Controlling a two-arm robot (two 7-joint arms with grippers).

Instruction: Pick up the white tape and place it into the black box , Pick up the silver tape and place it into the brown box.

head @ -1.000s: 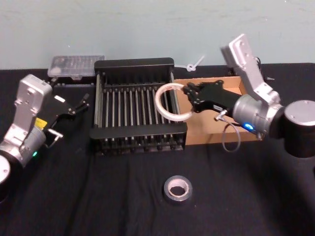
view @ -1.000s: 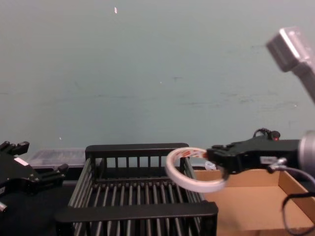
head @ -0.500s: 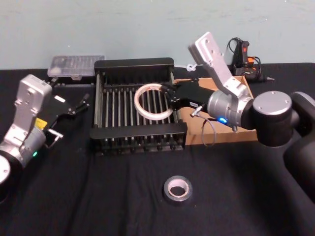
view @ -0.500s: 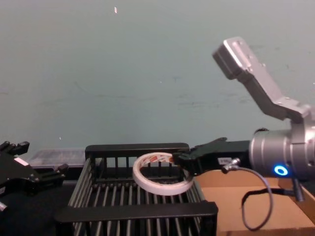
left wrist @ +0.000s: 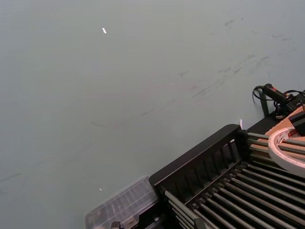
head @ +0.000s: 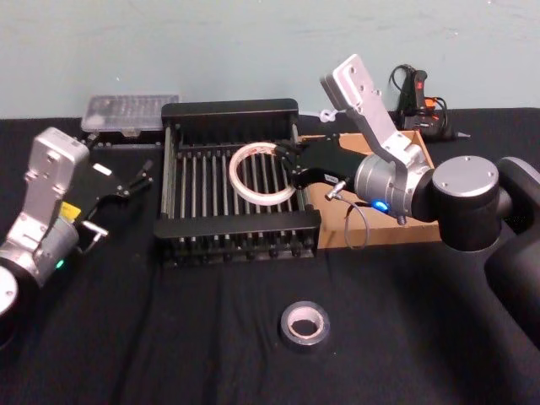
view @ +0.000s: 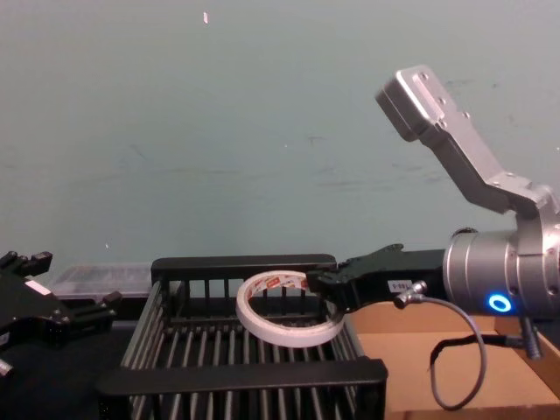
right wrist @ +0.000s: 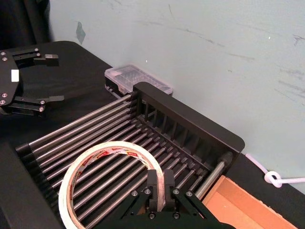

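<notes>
The white tape (head: 235,175) hangs slightly tilted over the right half of the black box (head: 229,110), just above its bars. My right gripper (head: 293,173) is shut on the tape's right rim. The right wrist view has the fingers (right wrist: 159,183) pinching the white tape (right wrist: 109,145) above the black box (right wrist: 190,119). From the chest, the tape (view: 289,334) sits about level with the crate's top rim (view: 245,374). The silver tape (head: 305,342) lies flat on the cloth in front of the crate. Right of the crate, my right arm partly hides the brown box (head: 331,221). My left gripper (head: 139,177) is parked open, left of the crate.
A clear plastic case (head: 131,114) lies behind the crate's left corner. A white cord (head: 333,110) and a black corded tool (head: 418,93) lie behind the brown box. Black cloth (head: 169,337) covers the table.
My right gripper carried the white tape leftward from the crate's right edge to over its bars. In the last half second it has barely moved. The left arm stayed still.
</notes>
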